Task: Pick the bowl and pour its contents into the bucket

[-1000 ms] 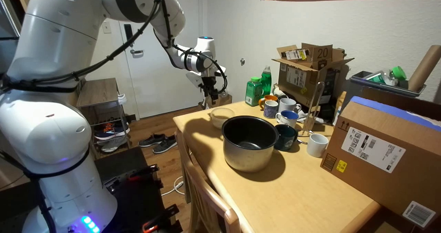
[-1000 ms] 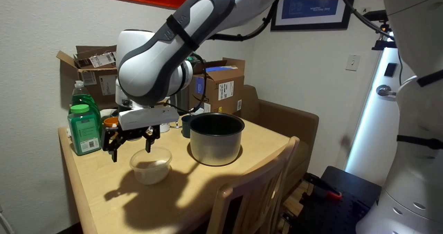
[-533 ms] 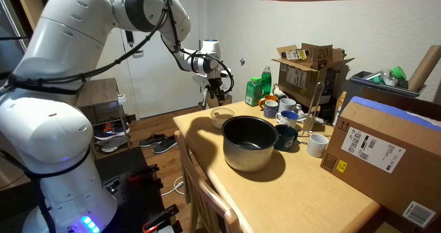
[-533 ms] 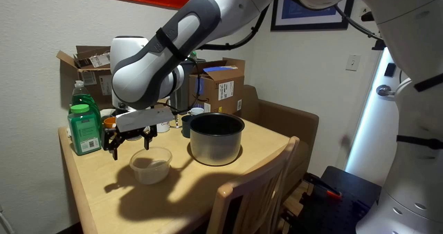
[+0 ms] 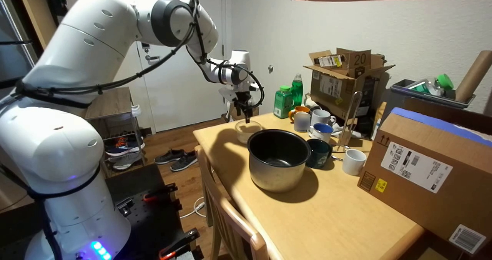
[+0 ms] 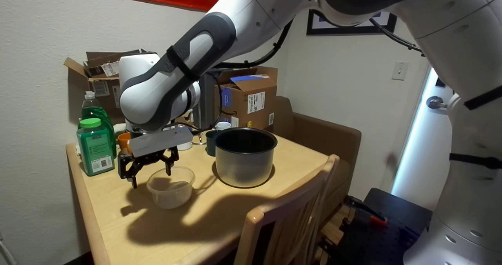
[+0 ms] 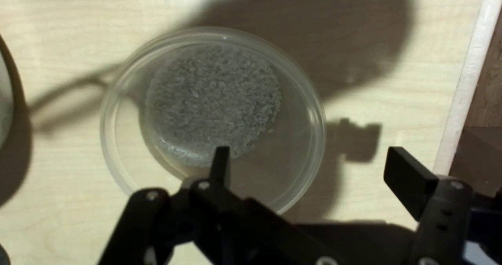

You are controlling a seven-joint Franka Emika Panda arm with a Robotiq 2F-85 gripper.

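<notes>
In both exterior views the gripper [image 6: 152, 180] has come lower, its fingertips now near the rim of the bowl [image 6: 170, 199]; that brings the grasp closer, though by the look of it none has begun. The bowl, round and see-through with rice-like grains [image 7: 213, 96] in it, sits upright on the table [image 5: 326, 221], below the jaws and largely to one side of them. The jaws stand spread wide with nothing held. In the wrist view one finger lies over the bowl's inside and its partner beyond the rim, so the next move probably calls for lowering astride the bowl's wall; how high the tips are above the rim is hard to judge from these angles. The bucket [image 6: 244, 169] stands off past the bowl-side finger, apart from the jaws, and the pour seems wholly to come. The arm [image 5: 169, 25] arches high, with its elbow bent, the forearm sloping down and the wrist turned so that the fingers point at the table.
</notes>
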